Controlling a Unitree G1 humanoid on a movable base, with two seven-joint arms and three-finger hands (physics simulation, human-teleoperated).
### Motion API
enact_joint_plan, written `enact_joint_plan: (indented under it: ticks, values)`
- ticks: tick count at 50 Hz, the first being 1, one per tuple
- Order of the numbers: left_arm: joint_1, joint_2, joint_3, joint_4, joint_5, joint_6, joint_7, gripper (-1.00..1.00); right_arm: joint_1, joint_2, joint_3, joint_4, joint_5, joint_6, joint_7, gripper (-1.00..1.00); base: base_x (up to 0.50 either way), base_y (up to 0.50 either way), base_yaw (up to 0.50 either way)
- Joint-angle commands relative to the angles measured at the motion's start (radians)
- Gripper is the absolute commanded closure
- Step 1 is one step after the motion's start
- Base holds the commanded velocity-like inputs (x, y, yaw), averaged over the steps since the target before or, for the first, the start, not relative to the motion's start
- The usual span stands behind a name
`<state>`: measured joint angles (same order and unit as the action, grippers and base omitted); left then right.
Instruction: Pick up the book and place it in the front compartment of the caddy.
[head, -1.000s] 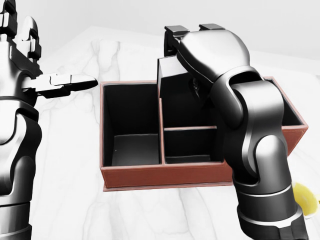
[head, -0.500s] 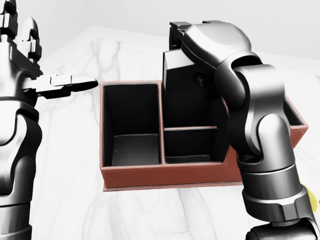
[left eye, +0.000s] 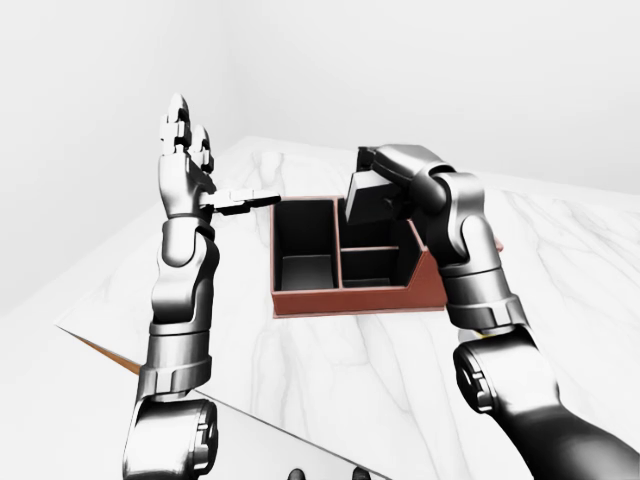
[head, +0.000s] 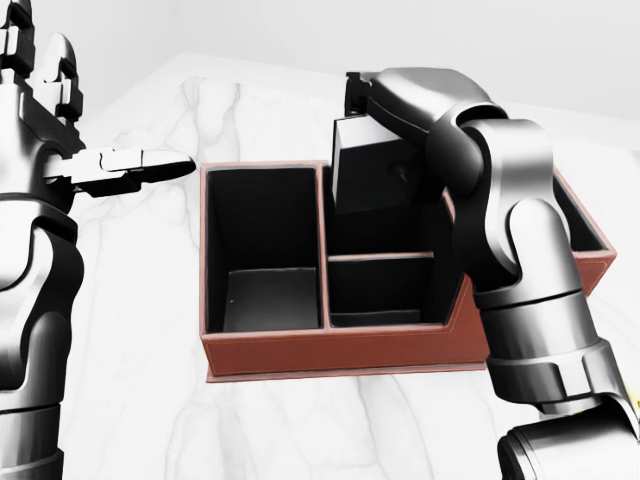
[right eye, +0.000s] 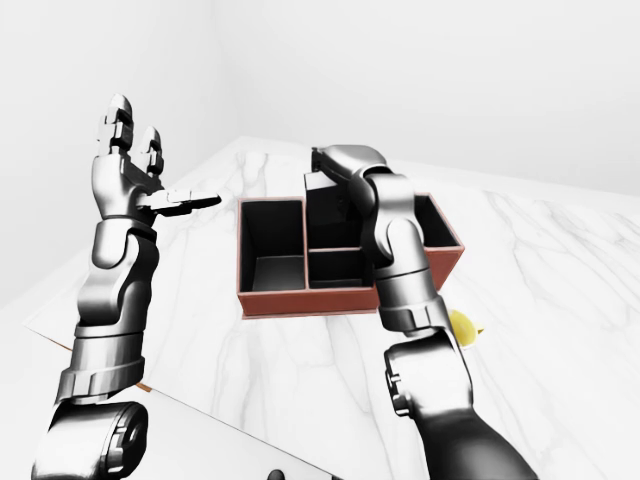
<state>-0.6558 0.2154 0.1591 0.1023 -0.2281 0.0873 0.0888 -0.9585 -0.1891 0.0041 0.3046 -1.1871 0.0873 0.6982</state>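
The caddy (head: 330, 352) is a red-brown box with black compartments on the white marble table (head: 130, 330). My right hand (head: 362, 112) is shut on the book (head: 372, 172), a dark grey slab. It is held tilted over the caddy's upper middle compartment (head: 375, 230), with its lower edge down at the rim. The long left compartment (head: 262, 240) and the small bottom-middle compartment (head: 385, 288) show bare black floors. My right forearm hides part of the compartment on the right. Left of the caddy my left hand (left eye: 215, 165) is raised and open, its thumb pointing at the caddy.
A small yellow object (right eye: 462, 326) lies on the table to the right of the caddy, behind my right arm. In the left-eye view the tabletop's edge (left eye: 105, 350) runs along the lower left.
My right forearm has swung to the right. The book has shifted right and down, tilting toward the upper middle compartment. My left hand has stayed still.
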Motion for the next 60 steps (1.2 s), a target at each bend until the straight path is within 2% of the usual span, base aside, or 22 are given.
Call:
enact_joint_plan:
  ticks: [1,41,51,60]
  values:
    - [0.002,0.000,-0.001,0.000,0.000,0.000,0.000,-1.00,-0.054,-0.014,-0.005,0.160,0.052,0.000,-0.037,1.00,0.00,0.00,0.00]
    - [0.003,-0.002,-0.001,0.015,0.001,0.000,-0.005,-1.00,-0.132,-0.019,0.015,0.360,0.115,0.000,-0.160,1.00,0.00,0.00,0.00]
    - [0.003,-0.001,0.000,0.008,-0.003,0.000,-0.004,-1.00,-0.184,-0.028,0.012,0.534,0.147,0.000,-0.262,1.00,0.00,0.00,0.00]
    - [0.001,-0.001,0.000,0.015,-0.003,0.000,-0.005,-1.00,-0.200,-0.039,0.017,0.590,0.160,0.000,-0.293,1.00,0.00,0.00,0.00]
